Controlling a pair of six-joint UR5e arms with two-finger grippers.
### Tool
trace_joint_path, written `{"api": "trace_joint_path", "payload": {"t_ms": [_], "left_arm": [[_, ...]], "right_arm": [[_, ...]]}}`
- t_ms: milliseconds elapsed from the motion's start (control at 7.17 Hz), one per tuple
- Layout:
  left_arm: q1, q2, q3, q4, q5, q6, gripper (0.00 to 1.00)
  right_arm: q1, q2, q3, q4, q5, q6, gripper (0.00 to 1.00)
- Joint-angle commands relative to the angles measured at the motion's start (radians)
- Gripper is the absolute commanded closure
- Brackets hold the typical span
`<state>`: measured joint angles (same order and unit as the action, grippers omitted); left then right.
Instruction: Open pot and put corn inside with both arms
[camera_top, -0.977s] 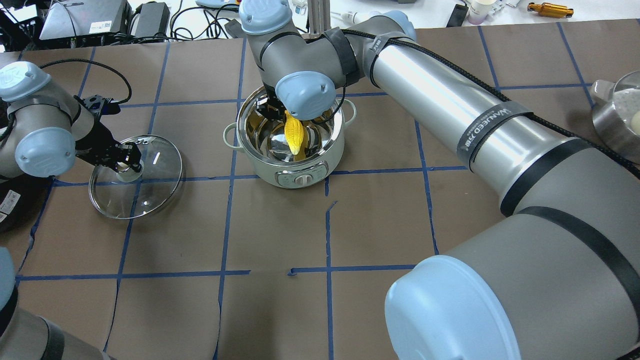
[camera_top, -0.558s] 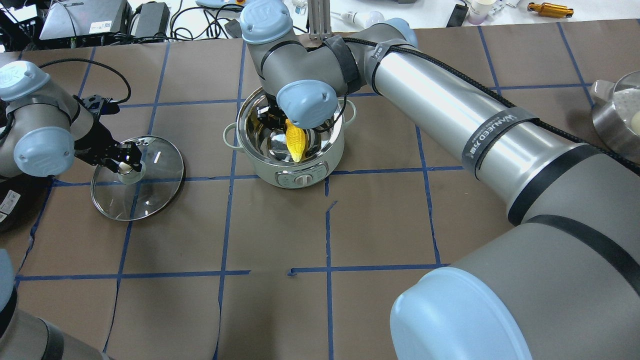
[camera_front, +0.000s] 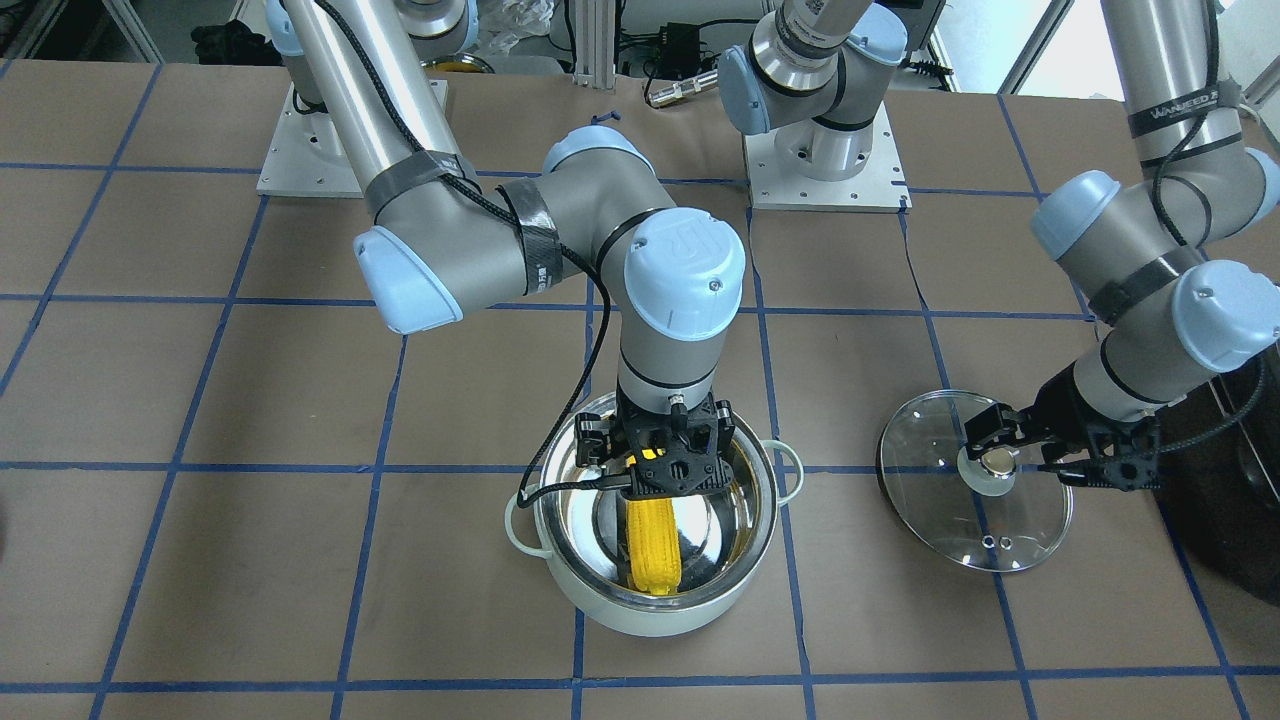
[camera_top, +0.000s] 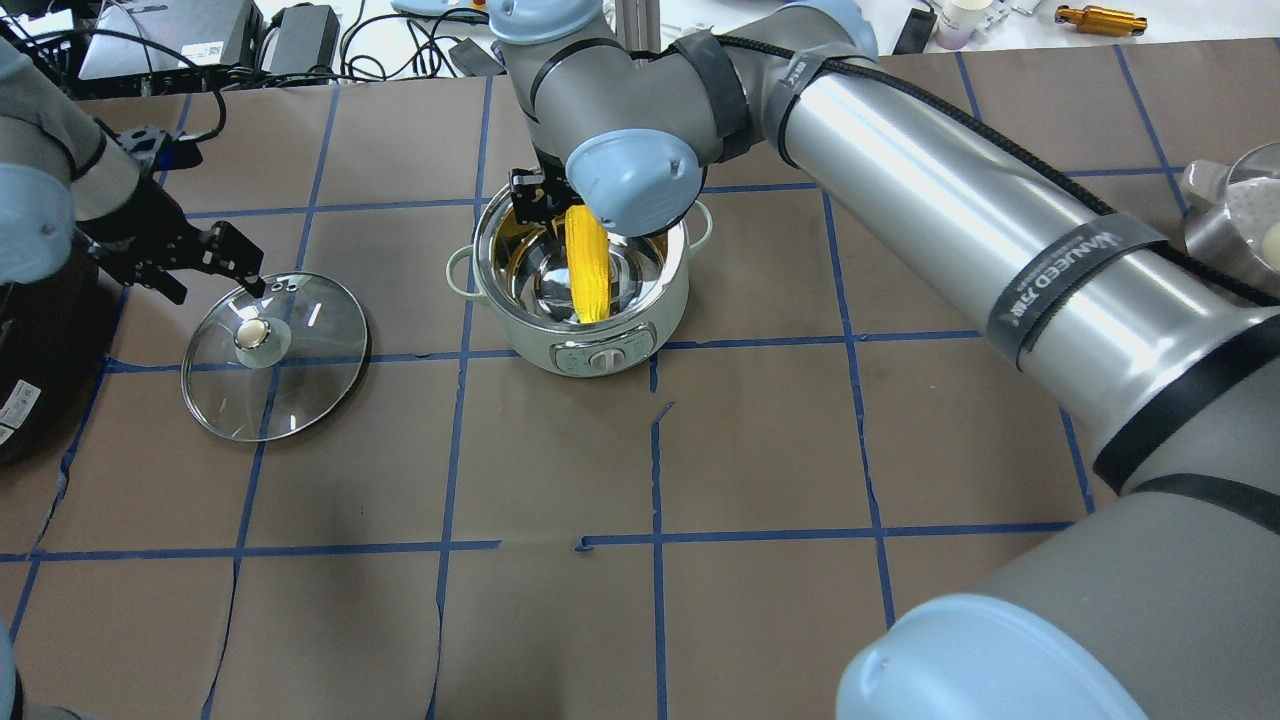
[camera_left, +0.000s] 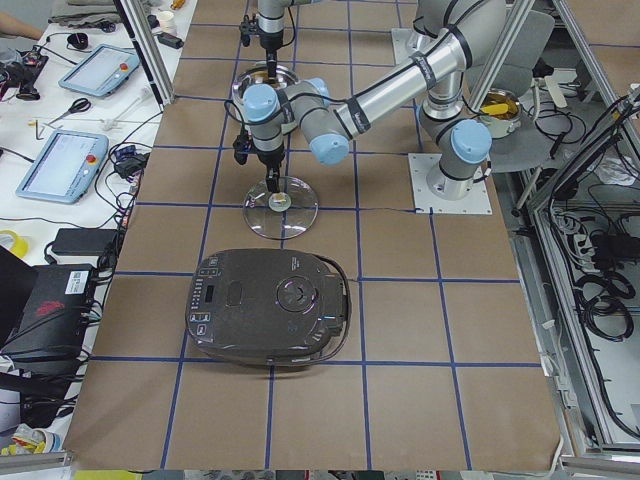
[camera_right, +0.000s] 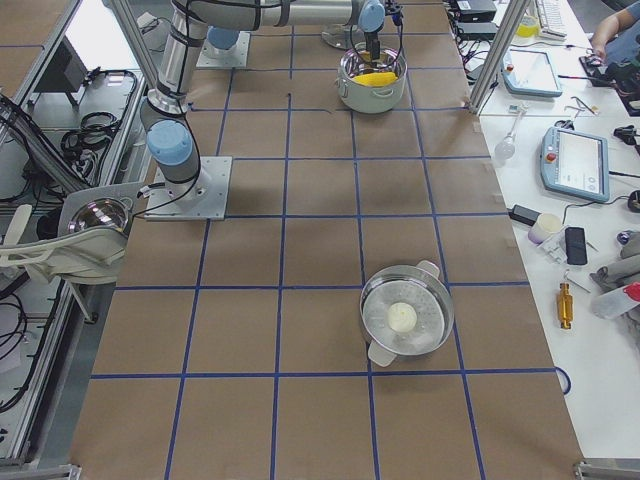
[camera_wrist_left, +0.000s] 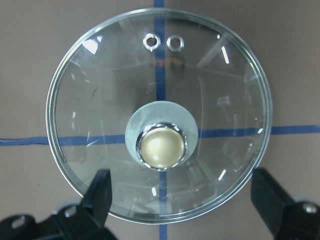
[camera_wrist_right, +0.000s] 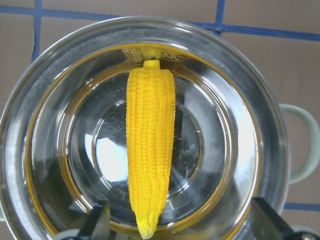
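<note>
Nearest the robot, the glass lid (camera_top: 275, 360) lies flat on the table (camera_top: 760, 450), knob (camera_wrist_left: 161, 148) upward, well apart from the pot. The left gripper (camera_wrist_left: 181, 172) hangs above it with its fingers spread wide. The wrist view shows the knob untouched and well below them, so this gripper holds nothing. Beyond the lid, the pot (camera_top: 560, 350) stands uncovered, its steel bowl fully exposed. The corn (camera_wrist_right: 151, 150) lies lengthwise inside the bowl, blunt end toward the wall; whether it touches the wall cannot be told. The right gripper (camera_wrist_right: 181, 222) hangs over the pot with its fingers parted wide on either side of the cob's pointed end. No contact is visible, and the cob appears released. Assessment: the opening step looks complete, with the lid off and set aside. The loading step looks complete as well, with the corn in the pot. Apparently all that is left is to lift the right gripper clear of the rim without catching the cob, and to retire both arms.
</note>
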<state>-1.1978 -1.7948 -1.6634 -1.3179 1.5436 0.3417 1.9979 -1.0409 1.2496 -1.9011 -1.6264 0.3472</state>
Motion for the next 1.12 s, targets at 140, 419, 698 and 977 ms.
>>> {"api": "trace_joint_path", "payload": {"t_ms": [140, 419, 698, 977], "left_arm": [[-0.246, 0.123, 0.103, -0.115, -0.003, -0.299, 0.00], [-0.392, 0.175, 0.142, -0.198, -0.002, -0.388, 0.00], [-0.440, 0.247, 0.146, -0.287, 0.000, -0.380, 0.00], [-0.437, 0.261, 0.133, -0.282, -0.017, -0.371, 0.00]], "right_arm": [[-0.190, -0.193, 0.011, 0.246, 0.008, -0.002, 0.00], [-0.315, -0.304, 0.069, 0.338, 0.001, -0.061, 0.00], [-0.425, -0.355, 0.112, 0.379, -0.004, -0.170, 0.00], [-0.479, -0.407, 0.152, 0.386, 0.002, -0.252, 0.00]]}}
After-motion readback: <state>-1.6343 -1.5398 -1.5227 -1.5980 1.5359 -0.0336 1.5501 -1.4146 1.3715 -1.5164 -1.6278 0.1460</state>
